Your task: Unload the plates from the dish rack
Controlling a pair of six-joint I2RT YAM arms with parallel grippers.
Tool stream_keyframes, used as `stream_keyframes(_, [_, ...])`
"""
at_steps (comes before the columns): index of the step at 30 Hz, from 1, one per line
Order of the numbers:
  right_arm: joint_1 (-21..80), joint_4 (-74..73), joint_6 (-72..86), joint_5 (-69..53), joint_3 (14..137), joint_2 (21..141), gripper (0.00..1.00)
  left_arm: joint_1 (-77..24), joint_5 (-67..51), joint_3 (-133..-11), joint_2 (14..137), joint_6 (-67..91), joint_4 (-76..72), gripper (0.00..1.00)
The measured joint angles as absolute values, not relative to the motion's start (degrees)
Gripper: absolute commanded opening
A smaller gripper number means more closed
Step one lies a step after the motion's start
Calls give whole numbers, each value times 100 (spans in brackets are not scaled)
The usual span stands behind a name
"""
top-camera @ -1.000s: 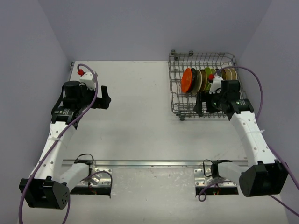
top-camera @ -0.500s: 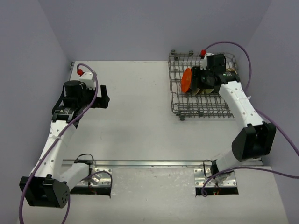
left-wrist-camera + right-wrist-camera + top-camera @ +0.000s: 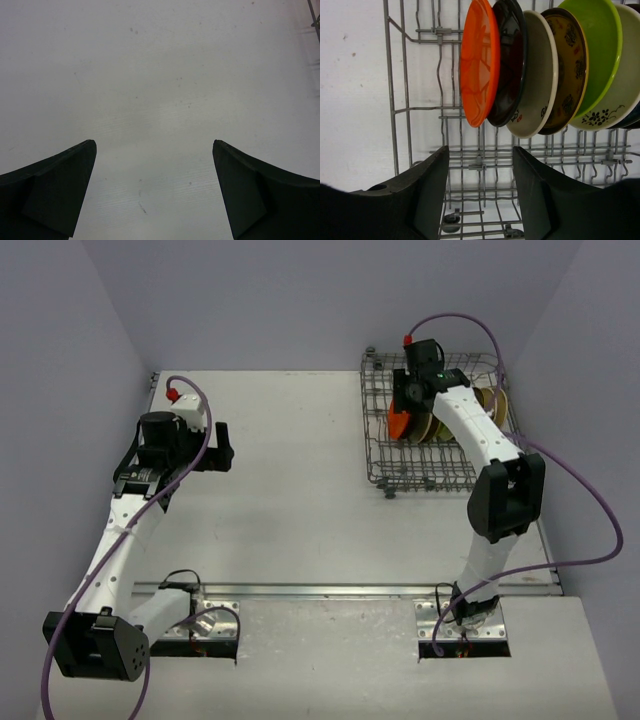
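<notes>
The plates (image 3: 540, 75) stand on edge in one tight row inside the dish rack (image 3: 420, 107), which sits on the table (image 3: 290, 500). The orange plate (image 3: 479, 62) is at the end of the row, with a black plate (image 3: 507, 60) close against it. They look stiff, glossy and breakable, probably slippery and not heavy. I think the best hold is on the rim of the orange plate, one finger on each face. The right hand (image 3: 480, 155) hovers over the rack, near that rim. Its fingers are apart, wider than the plate is thick, and they hold and touch nothing. The left hand (image 3: 154, 145) is well apart from the rack, over the table, with fingers wide apart and empty.
</notes>
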State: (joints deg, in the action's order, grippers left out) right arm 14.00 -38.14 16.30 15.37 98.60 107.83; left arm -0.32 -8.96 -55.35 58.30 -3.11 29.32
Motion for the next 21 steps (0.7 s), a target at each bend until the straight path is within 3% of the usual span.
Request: stream_keyframes(21, [1398, -3857, 1515, 1807, 11000, 12050, 47, -32, -794, -5535, 5841, -311, 2908, 100])
